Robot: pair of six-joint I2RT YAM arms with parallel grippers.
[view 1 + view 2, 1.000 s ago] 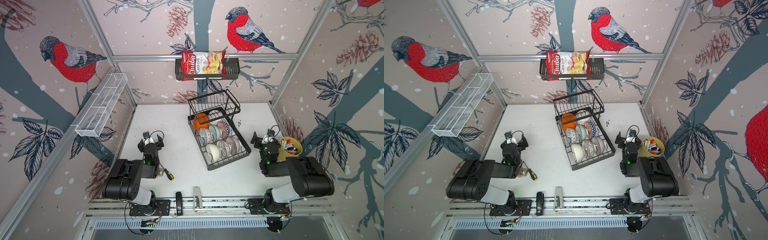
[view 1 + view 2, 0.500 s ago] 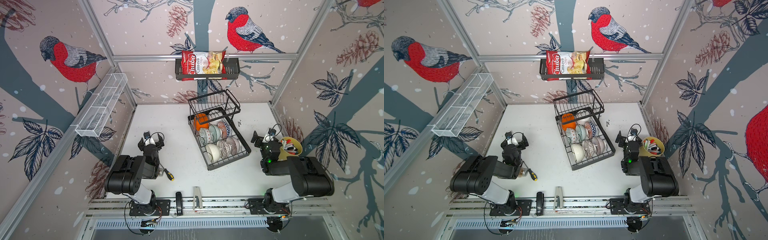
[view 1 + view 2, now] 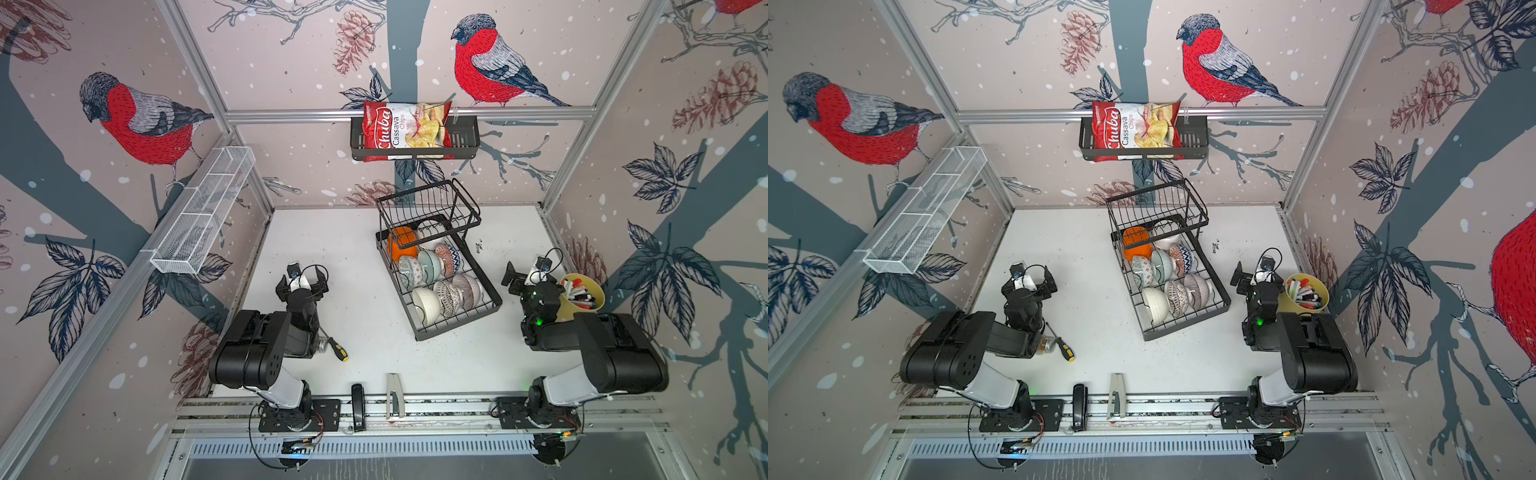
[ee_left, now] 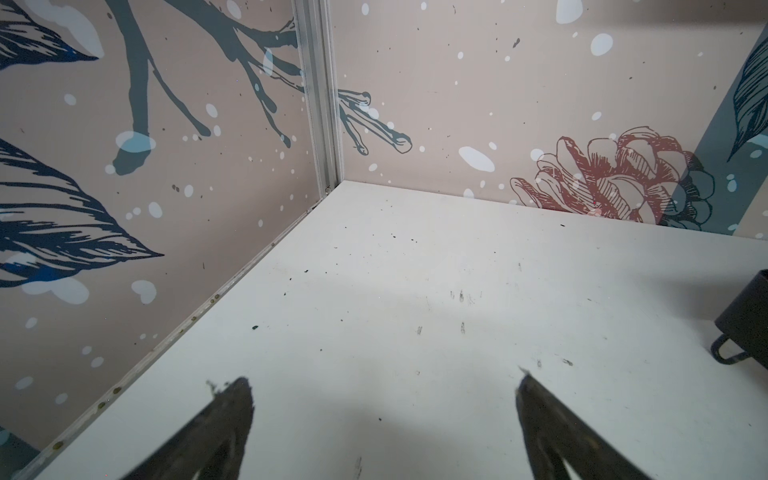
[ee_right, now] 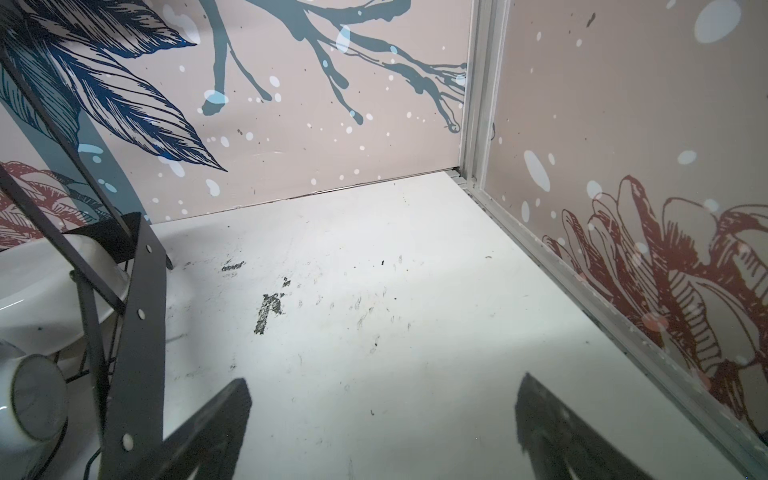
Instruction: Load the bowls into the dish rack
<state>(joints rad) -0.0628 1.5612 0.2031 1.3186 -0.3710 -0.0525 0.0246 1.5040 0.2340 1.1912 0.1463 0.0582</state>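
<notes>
You're looking at a lab robot cell: left arm and right arm bolted to an aluminium rail, a scuffed white table boxed in by 3 bird-print panels on metal posts, bare cables hanging under the front edge.

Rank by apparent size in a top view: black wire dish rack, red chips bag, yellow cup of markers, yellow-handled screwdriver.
1. Black wire dish rack
2. Red chips bag
3. Yellow cup of markers
4. Yellow-handled screwdriver
The bag may hang nearer the camera.
</notes>
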